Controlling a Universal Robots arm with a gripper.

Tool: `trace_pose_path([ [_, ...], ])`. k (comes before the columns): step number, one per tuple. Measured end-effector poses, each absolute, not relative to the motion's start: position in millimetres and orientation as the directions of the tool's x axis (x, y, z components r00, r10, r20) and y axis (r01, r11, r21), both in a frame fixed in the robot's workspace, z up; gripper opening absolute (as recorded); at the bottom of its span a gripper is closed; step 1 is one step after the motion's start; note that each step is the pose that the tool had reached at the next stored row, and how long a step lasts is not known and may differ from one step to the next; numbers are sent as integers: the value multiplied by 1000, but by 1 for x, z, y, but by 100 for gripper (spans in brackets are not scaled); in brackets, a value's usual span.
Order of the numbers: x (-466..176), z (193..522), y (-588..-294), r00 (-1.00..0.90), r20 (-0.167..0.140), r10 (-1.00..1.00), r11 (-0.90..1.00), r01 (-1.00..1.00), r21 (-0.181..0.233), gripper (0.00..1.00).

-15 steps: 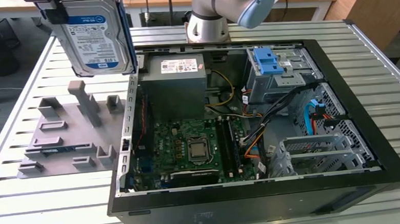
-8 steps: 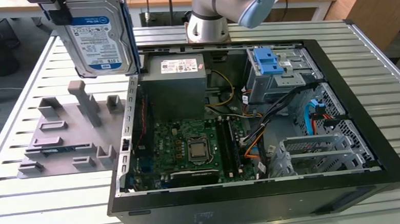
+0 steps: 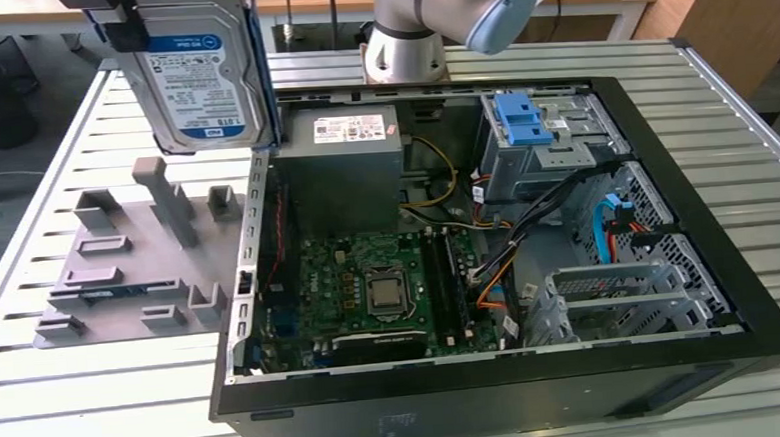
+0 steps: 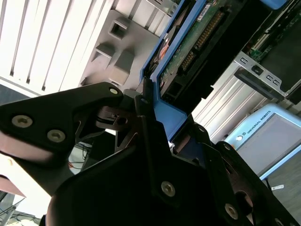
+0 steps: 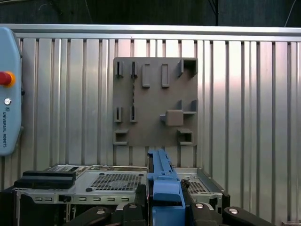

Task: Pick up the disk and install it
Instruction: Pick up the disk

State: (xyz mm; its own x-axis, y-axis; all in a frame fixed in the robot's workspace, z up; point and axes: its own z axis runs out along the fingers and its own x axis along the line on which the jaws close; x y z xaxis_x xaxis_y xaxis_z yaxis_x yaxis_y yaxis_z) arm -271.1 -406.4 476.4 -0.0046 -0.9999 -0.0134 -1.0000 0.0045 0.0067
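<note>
- Hand [image 5: 165, 207] clamped on the blue carrier frame of the disk [image 3: 202, 78], pinching one short edge. Grip on frame, not label face, prob. to spare the drive body.
- Disk hanging upright in mid-air, label toward the ext. cam, at approx. 10 o'clock in the exterior view, clear of the tabletop [image 3: 80, 415].
- Below and near it, gray slotted fixture [image 3: 125, 262] lying flat, at 9 o'clock from the open computer case [image 3: 506, 393].
- Held high and vertical, prob. so the lower edge clears fixture posts and case wall.
- Drive cage [image 3: 586, 133] w/ blue latch [image 3: 525, 121] at approx. 1 o'clock inside the case, well apart from the disk. Not yet installed.
- Exact pad contact hard to judge in the second wrist view, though frame appears firmly clamped.
</note>
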Motion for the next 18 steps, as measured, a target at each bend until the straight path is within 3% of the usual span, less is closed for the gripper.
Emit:
trace_pose_path([
  [18,-255,476,-417,-5,-13,-1000,5,-1000,7,36],
])
